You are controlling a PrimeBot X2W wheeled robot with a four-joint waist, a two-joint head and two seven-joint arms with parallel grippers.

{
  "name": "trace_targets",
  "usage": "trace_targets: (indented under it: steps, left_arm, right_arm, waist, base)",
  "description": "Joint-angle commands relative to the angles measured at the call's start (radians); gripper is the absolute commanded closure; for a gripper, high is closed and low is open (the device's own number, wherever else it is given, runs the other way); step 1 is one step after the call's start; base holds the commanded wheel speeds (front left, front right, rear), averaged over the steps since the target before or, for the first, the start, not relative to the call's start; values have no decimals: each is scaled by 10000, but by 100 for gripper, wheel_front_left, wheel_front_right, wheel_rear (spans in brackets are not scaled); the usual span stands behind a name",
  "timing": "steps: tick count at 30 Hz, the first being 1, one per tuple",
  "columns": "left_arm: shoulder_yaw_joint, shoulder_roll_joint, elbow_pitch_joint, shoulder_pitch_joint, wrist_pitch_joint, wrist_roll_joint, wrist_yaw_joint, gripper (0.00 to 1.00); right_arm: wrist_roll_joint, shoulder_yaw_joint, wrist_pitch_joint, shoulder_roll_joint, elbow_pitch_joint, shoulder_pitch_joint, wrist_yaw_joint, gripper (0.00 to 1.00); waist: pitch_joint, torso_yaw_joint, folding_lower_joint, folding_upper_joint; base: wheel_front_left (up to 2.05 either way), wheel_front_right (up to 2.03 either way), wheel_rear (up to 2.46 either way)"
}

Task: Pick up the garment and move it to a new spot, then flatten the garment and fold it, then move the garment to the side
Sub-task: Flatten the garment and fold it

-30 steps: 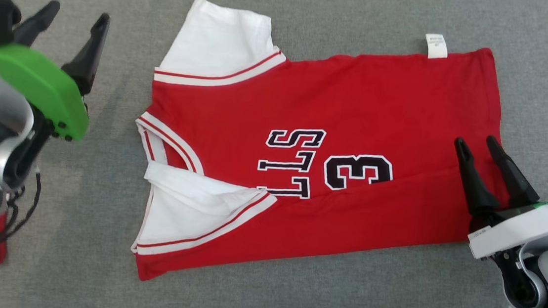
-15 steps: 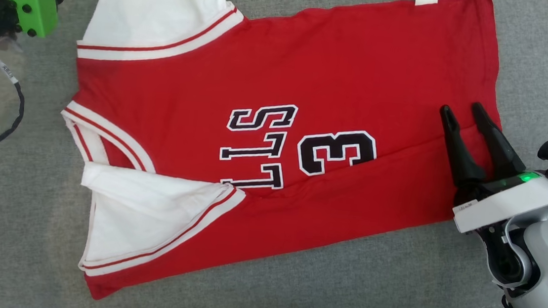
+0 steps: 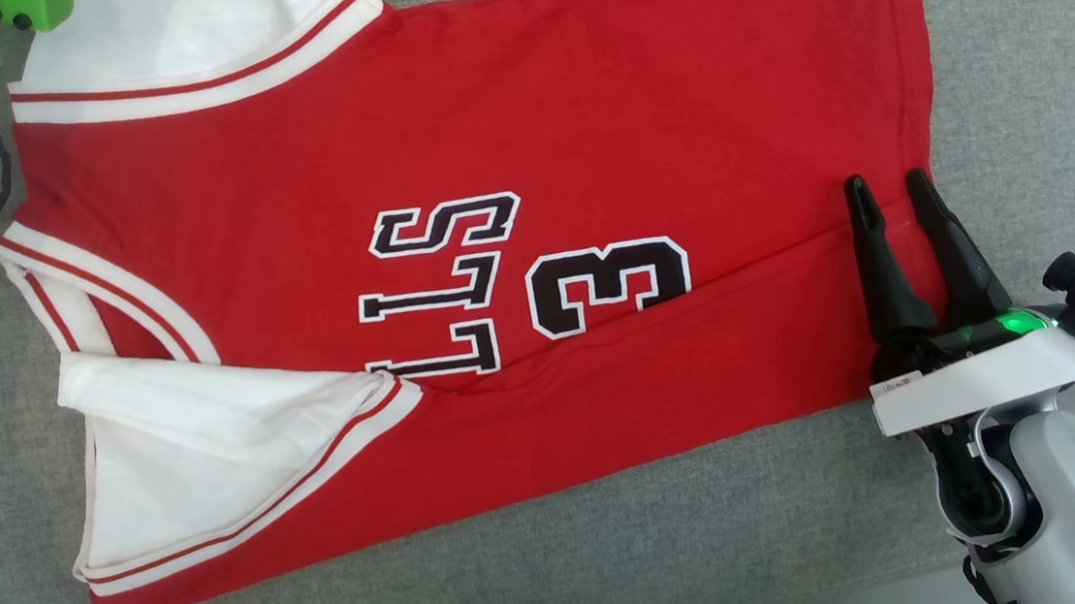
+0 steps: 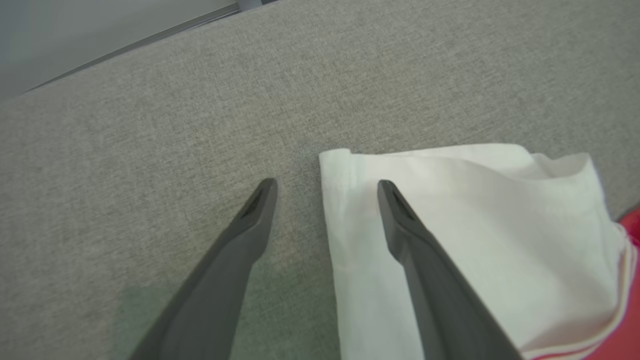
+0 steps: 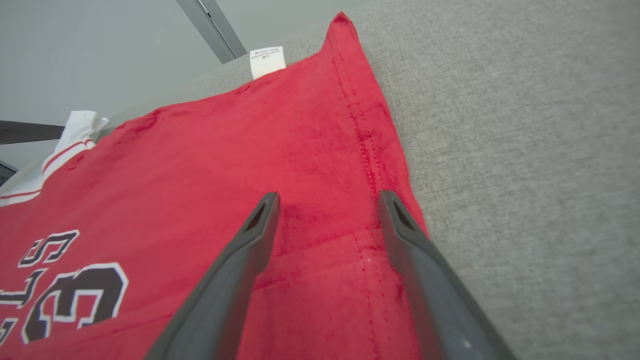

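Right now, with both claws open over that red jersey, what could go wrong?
1. The left gripper straddles the edge of the white sleeve, one finger over bare grey surface; closing there might catch only a sliver that slips.
2. The right gripper hovers over the hem beside a crease; it may pinch one layer only, skewing the fold.
3. The other sleeve lies rumpled and could end up bunched inside.

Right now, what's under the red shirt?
The shirt lies on a grey pad, seen beside it. Its folded-over edge covers part of the letters. Anything else beneath is hidden.
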Motion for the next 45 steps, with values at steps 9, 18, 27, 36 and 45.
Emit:
trace_targets:
  steps: [9,18,27,36,45]
  left_arm:
    - [-248,353,264,-417,206,514,69,0]
    - [-281,473,398,-350,528,286,-15,100]
    - [-215,441,278,-97,-282,308,-279,100]
    - [-337,306,-379,421,-689,54,-546,100]
    - [-470,327,-1326,771,-621,-22,-443,100]
  right_arm:
    - [27,17,12,127,49,-102,-22,0]
    - [52,-27,10,194,-14,-130,-22,0]
    - [116,31,7,-208,14,-481,-20,0]
    - [428,122,3087,-431,1586,-2628,-13,0]
    - [-1404,-421,5981,570,3826,-4991,-13,0]
  waist:
    - [108,-311,-1,0]
    - [135,-535,-1,0]
    - [-303,-494,-1,0]
    - [-1107,75,-1,0]
    - [-1278,776,-1,0]
  base:
    - [0,0,0]
    - [0,0,0]
    - [0,0,0]
    - [0,0,0]
    - [0,0,0]
